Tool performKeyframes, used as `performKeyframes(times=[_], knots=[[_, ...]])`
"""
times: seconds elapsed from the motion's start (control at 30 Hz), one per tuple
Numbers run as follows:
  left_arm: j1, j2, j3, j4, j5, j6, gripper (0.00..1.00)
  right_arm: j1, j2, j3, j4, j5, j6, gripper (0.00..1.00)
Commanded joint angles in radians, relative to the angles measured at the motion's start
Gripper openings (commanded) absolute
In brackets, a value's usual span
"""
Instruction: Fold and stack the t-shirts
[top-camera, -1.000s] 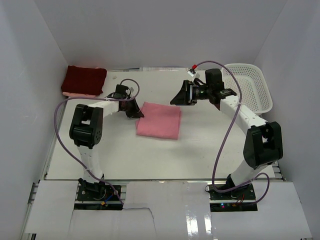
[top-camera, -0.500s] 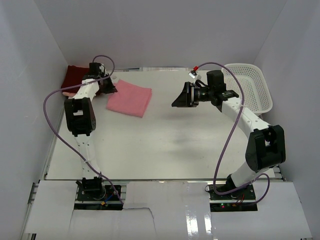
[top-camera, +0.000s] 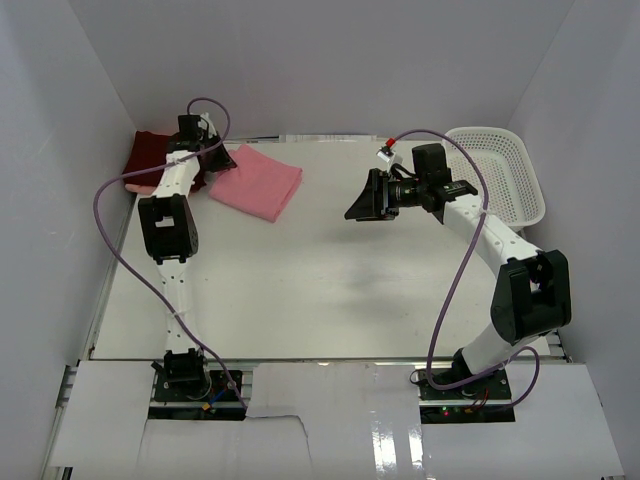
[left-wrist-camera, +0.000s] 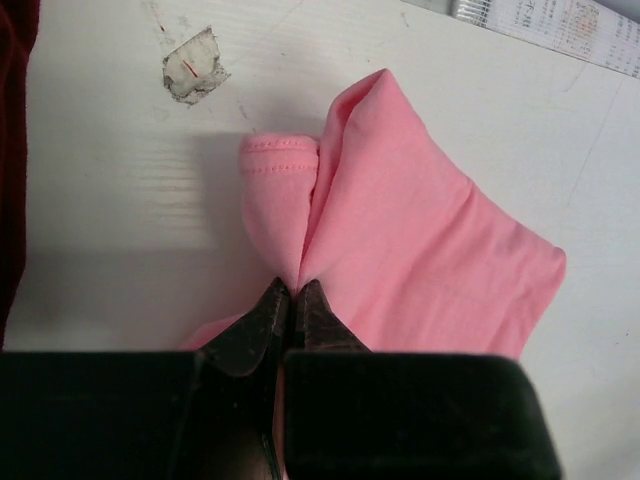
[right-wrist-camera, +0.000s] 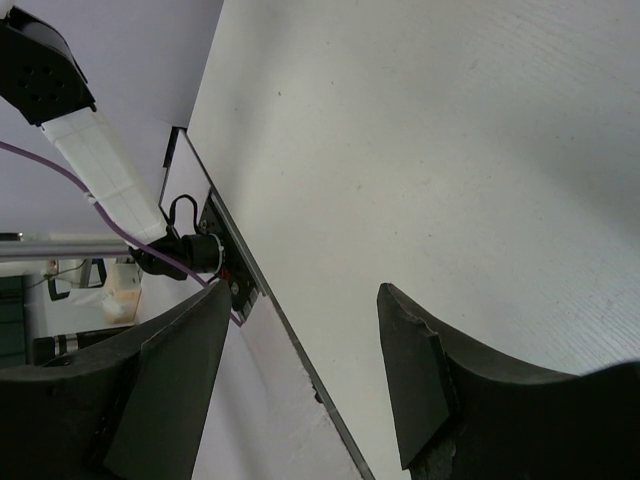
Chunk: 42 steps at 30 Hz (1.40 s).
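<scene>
The left pincer (left-wrist-camera: 290, 292) is pressed together on a bunched edge of the pink shirt (left-wrist-camera: 420, 240). Its black fingertips pinch the cloth, which stands a little lifted there, with a shadow on the tabletop (top-camera: 330, 280) beneath. The rest of the folded pink shirt lies slanted at the far left of the tabletop. The maroon shirt (top-camera: 150, 158) sits folded in the far left corner, near the pink one; the left wrist view shows bare tabletop between them. A scrap of tape (left-wrist-camera: 195, 65) is stuck to the tabletop near the pinched edge. The right pincer (top-camera: 362, 197) hangs above the middle of the tabletop, its fingers (right-wrist-camera: 180, 370) spread and holding nothing. A white basket (top-camera: 530, 195) stands at the far right
</scene>
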<state>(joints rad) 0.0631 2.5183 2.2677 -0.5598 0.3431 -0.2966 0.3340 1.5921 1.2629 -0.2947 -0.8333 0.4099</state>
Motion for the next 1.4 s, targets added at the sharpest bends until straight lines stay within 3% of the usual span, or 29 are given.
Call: performKeyframes(times=[0.0, 0.2, 0.4, 1.03, 1.2, 1.37], knots=[[0.001, -0.093, 0.015, 0.001, 0.008, 0.007, 0.0, -0.004, -0.008, 0.021, 0.008, -0.001, -0.01, 0.67], [0.043, -0.2, -0.039, 0.044, -0.019, 0.002, 0.0, 0.002, 0.006, 0.004, 0.014, -0.003, -0.008, 0.67], [0.096, -0.251, 0.001, 0.064, 0.019, -0.027, 0.0, 0.008, 0.012, 0.0, 0.005, -0.001, -0.017, 0.67], [0.27, -0.23, 0.073, 0.143, 0.109, -0.087, 0.0, 0.051, 0.048, 0.001, -0.043, 0.02, -0.022, 0.67], [0.28, -0.196, 0.076, 0.172, 0.028, -0.079, 0.0, 0.074, 0.063, 0.006, -0.043, 0.026, -0.011, 0.67], [0.282, -0.199, 0.0, 0.299, -0.076, -0.082, 0.0, 0.092, 0.089, 0.042, -0.069, 0.026, -0.01, 0.67]])
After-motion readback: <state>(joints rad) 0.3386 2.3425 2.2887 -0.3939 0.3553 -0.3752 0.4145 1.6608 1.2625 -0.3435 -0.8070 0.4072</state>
